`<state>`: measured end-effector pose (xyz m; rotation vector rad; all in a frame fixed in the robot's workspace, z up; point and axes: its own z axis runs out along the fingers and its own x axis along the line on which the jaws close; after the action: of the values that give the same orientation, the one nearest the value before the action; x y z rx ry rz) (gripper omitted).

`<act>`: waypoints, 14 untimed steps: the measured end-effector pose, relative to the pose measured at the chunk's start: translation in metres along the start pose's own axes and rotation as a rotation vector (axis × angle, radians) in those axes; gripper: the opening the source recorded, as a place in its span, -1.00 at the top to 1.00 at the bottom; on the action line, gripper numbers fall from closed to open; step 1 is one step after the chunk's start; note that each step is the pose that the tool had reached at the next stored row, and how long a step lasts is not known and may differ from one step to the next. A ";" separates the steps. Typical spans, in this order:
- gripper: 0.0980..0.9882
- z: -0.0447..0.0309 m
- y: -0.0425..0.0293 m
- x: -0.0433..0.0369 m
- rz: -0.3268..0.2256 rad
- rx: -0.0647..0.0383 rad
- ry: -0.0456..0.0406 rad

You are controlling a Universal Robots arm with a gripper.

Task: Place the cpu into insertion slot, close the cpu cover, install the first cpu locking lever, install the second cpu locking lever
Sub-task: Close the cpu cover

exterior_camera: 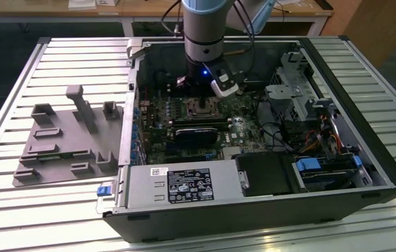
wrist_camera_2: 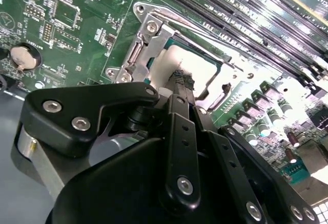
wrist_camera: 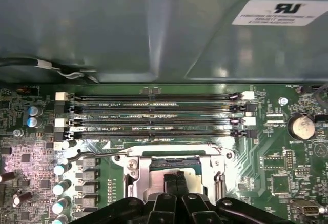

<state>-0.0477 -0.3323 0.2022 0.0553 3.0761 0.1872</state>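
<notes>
We see the claw [wrist_camera_2: 183, 81] clenched shut, touching the silvery top of the cpu [wrist_camera_2: 165, 62]. The cpu sits in the slot [exterior_camera: 201, 109] on the green board [wrist_camera_2: 77, 29], upper middle of the exterior view, with the cover [wrist_camera_2: 146, 35] framing it.

Open computer case [exterior_camera: 254, 220] on the bench [exterior_camera: 16, 210], reached from above. The gripper [wrist_camera_2: 182, 83], fingers together, stands over the insertion slot [exterior_camera: 201, 108]. Memory slots [wrist_camera: 154, 112] and the case wall [wrist_camera: 154, 29] hem one side, capacitors [wrist_camera: 62, 170] another. The graphics card [exterior_camera: 199, 131] lies just beside the slot. The power-supply box [exterior_camera: 180, 186] and drive cage [exterior_camera: 292, 92] stand farther off.
</notes>
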 end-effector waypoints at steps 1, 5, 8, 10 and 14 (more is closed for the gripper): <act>0.99 -0.0018 0.0002 -0.0002 0.000 0.000 0.0000; 0.99 -0.0065 0.0008 -0.0006 0.000 0.000 -0.0001; 0.99 -0.0064 0.0007 0.0006 0.000 0.000 -0.0001; 0.99 -0.0064 0.0006 0.0040 0.000 0.000 0.0000; 0.99 -0.0063 0.0003 0.0109 0.000 0.000 -0.0001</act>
<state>-0.0589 -0.3323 0.2078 0.0552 3.0760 0.1873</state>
